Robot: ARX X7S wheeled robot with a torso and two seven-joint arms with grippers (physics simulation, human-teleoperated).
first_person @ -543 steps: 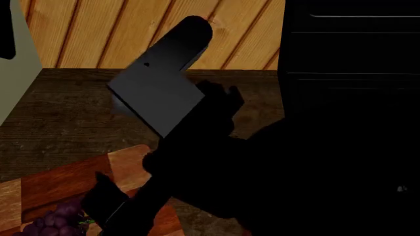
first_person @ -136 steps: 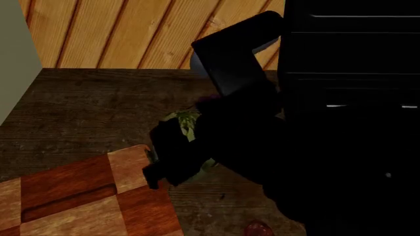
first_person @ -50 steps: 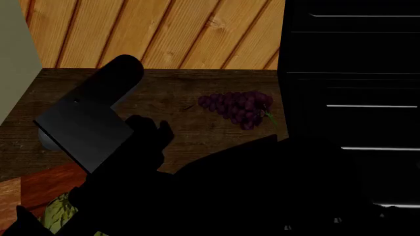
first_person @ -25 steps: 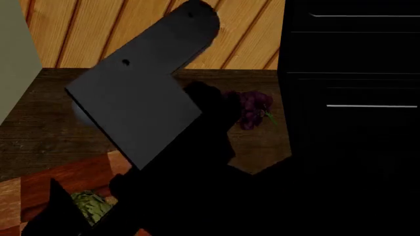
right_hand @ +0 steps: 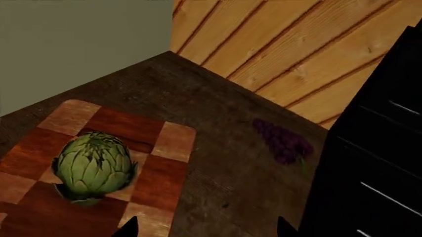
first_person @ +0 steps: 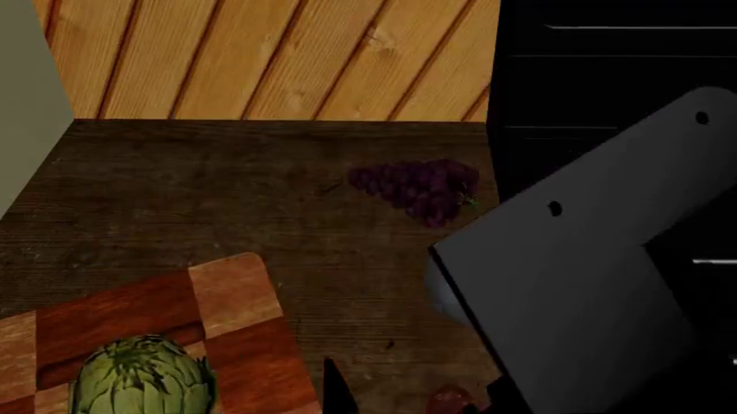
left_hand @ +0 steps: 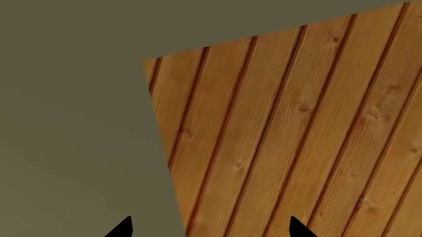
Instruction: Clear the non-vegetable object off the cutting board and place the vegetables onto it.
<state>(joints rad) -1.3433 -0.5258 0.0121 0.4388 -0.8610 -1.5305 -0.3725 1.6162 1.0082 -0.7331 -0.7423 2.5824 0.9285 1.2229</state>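
Observation:
The green artichoke point(first_person: 144, 378) stands on the patchwork cutting board point(first_person: 236, 285) at the lower left of the head view. The right wrist view also has the artichoke point(right_hand: 92, 165) on the board point(right_hand: 175, 140). The purple grapes point(first_person: 417, 188) lie on the dark table behind the board, off it, near the cabinet; the right wrist view catches the grapes point(right_hand: 285, 140) too. A sliver of the reddish root point(first_person: 451, 401) peeks out at the bottom edge. My right gripper point(right_hand: 206, 229) is open and empty above the table beside the board. My left gripper point(left_hand: 209, 229) is open, facing the wall.
A black drawer cabinet point(first_person: 610, 69) closes off the right side of the table. Wooden panelling point(first_person: 276, 52) runs along the back and a grey wall point(first_person: 17, 103) stands at the left. My right arm's grey link point(first_person: 576, 285) covers the table's right front.
My right arm has swung from over the board to the right, away from the artichoke, which stays on the board. The grapes, on the board 10.9 s ago, lie on the table.

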